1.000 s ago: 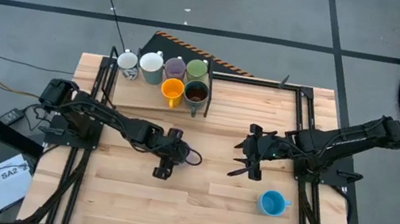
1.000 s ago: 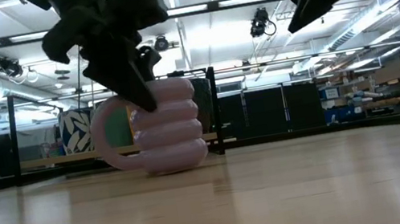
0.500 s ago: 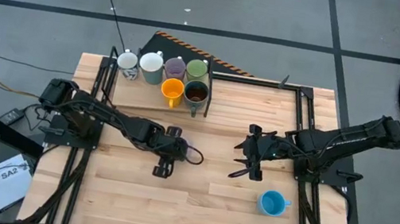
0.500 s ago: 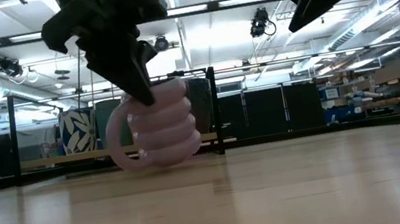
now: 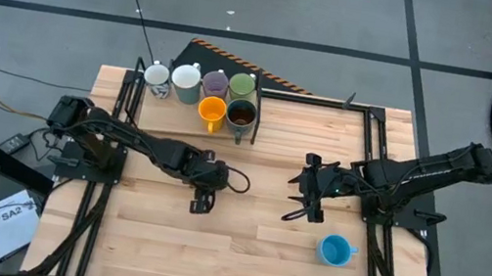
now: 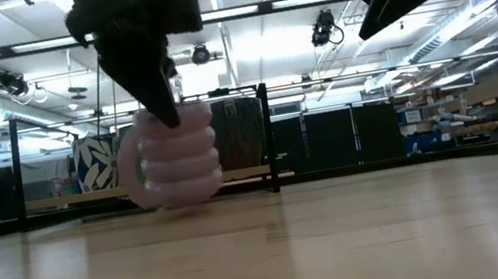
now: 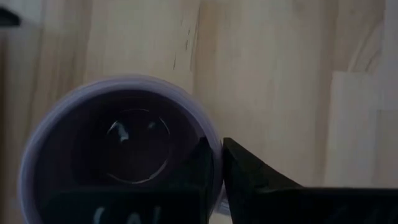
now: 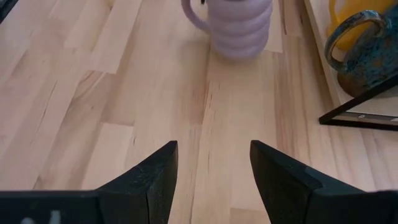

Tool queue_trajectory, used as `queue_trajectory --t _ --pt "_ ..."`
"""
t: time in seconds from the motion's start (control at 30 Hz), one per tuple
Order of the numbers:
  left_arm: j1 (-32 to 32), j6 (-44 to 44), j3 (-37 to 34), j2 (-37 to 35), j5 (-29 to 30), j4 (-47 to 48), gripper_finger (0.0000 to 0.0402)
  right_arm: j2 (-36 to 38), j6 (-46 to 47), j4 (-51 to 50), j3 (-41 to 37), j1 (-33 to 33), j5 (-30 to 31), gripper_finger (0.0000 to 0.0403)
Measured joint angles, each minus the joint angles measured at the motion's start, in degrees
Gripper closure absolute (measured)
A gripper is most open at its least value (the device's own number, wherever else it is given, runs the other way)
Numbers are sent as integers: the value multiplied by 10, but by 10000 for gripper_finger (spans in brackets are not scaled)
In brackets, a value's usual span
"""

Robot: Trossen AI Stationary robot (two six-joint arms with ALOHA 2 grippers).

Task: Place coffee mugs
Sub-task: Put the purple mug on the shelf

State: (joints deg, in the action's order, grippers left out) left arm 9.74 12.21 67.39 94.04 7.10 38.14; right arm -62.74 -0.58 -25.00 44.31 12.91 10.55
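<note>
A: Where is the lilac mug (image 6: 172, 162) right now?

B: Near the middle of the counter (image 5: 248, 247), pinched by the left end effector (image 5: 211, 179). The left wrist view shows one finger inside the rim and one outside, closed on the wall. In the low view its base looks just clear of the wood, though I can't be sure.

A: And which way does it have to go?

B: Judging by the cluster of mugs (image 5: 204, 92) already standing at the far edge, toward about 12 o'clock from the end effector. The mug sits upright, long axis vertical, handle pointing to 9 o'clock in the low view.

A: The other arm?

B: The right end effector (image 5: 302, 192) hovers at mid-counter with fingers spread, holding nothing. The blue mug (image 5: 335, 251) stands at roughly 5 o'clock from it, clearly nearer that arm than the left.
</note>
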Motion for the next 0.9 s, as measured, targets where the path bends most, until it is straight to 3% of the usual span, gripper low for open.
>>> queue_trajectory --t 0.5,0.63,0.9 --pt "-12 126 25 -98 1 158 373 1 -31 -1 0 0 -2 196" --pt "-34 115 24 -105 6 205 373 1 -31 2 0 0 -3 196" --pt "-113 62 -19 -164 -3 209 373 1 -37 5 0 0 -3 196"
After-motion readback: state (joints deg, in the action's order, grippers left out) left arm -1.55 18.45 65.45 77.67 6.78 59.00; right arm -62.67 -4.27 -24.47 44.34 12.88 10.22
